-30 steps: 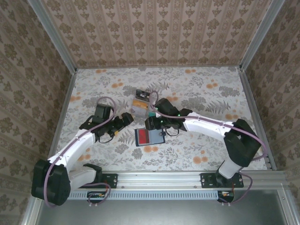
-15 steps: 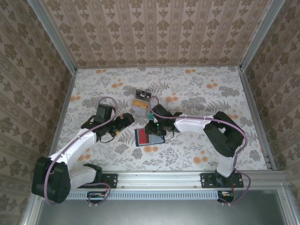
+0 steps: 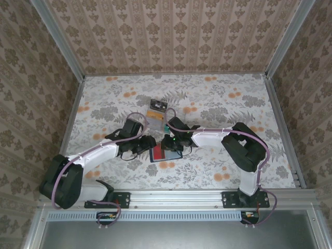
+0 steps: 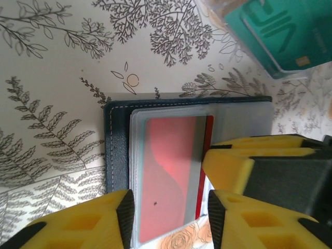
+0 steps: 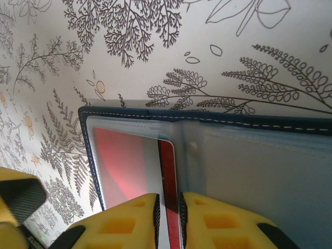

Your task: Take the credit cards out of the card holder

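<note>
My right end effector [image 5: 168, 222] is almost pressed together, not yet pinching the edge of the red card [image 5: 129, 166] where it pokes out of its clear sleeve. The card's edge runs straight btwn the two yellow fingers. My left end effector [image 4: 168, 220] sits just beside it, low over the same half of the wallet [image 4: 116, 155]. Its fingers are part spread w/ the sleeve & red card btwn them; can't tell if they press on anything. The right one's yellow finger lies just past my left one's tip.

The wallet lies open & flat on the flowery tabletop [image 3: 233, 114], nr the front middle, navy cover down & greyish clear pockets up. The red card sits mostly inside its pocket.

Just beyond the wallet a teal card [image 4: 275, 36] lies loose, w/ a pale card [image 3: 153, 123] just beside it. Further back comes an orange-striped card [image 3: 154, 113], then a black card [image 3: 157, 105], furthest out.
</note>
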You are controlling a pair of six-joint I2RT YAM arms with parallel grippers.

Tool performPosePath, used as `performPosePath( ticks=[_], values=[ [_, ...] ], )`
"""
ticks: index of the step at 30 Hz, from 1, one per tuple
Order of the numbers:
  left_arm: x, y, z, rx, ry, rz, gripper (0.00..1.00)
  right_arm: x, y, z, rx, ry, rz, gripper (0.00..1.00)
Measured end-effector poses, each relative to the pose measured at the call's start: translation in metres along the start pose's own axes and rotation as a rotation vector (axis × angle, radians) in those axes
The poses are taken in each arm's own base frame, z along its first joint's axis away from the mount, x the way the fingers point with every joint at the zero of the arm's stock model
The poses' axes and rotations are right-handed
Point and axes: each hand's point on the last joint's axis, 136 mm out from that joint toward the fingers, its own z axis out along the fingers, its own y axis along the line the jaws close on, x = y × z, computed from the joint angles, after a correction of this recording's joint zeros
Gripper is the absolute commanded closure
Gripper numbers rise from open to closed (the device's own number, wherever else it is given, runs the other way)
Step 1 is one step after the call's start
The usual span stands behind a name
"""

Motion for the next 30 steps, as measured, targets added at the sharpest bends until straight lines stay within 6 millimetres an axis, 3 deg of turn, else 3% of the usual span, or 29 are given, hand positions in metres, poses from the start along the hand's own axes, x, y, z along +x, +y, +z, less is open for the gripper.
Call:
performPosePath(
  ticks=[6,30],
  values=[
    [0.005,0.007,0.014,-0.033,0.031,-0.008,0.66,0.001,-0.001,0.002,-0.011,-0.003,-0.003,0.81],
    [0.004,0.017,0.029,-0.069,0.037,-0.017,0.76,0.002,0.002,0.003,-0.111,0.02,-0.019,0.82]
  ],
)
